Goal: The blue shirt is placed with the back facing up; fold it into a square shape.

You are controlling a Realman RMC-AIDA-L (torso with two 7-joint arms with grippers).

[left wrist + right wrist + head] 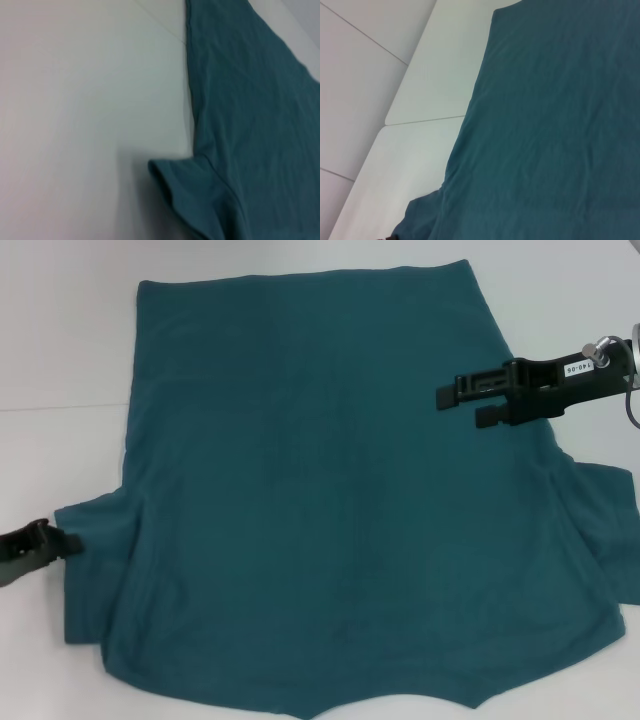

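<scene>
Shirt position: the blue shirt [330, 500] lies flat, plain side up, on the white table [60, 330] and fills most of the head view. Its hem runs along the top of the frame, the neckline notch sits at the bottom edge, and one short sleeve juts out at each side. No fold is made yet; judged from this layout, the step in hand is pulling the left sleeve out straight.

Left gripper [62, 540]: located at the lower left of the head view, at table level, with its tips touching the cuff edge of the left sleeve [95, 570]. Its fingers are closed, pinching the cloth; the left wrist view shows only the sleeve cuff [170, 185] and bare table.

Right gripper [462, 405]: located at the upper right of the head view, above the shirt's right side edge. Its fingers are spread, with a visible gap between them, and hold nothing.

Procedure guidance:
- Take the sleeve at the cuff corner, catching both layers, so that the sleeve lifts as one piece.
- Seat the right gripper on a matching edge point before lifting, so that both sides travel evenly.
- Lift only enough to clear the body panel; carry outward, away from the shirt's body.
- Lay the cloth down flat; trapped wrinkles will spoil the square outline.
</scene>
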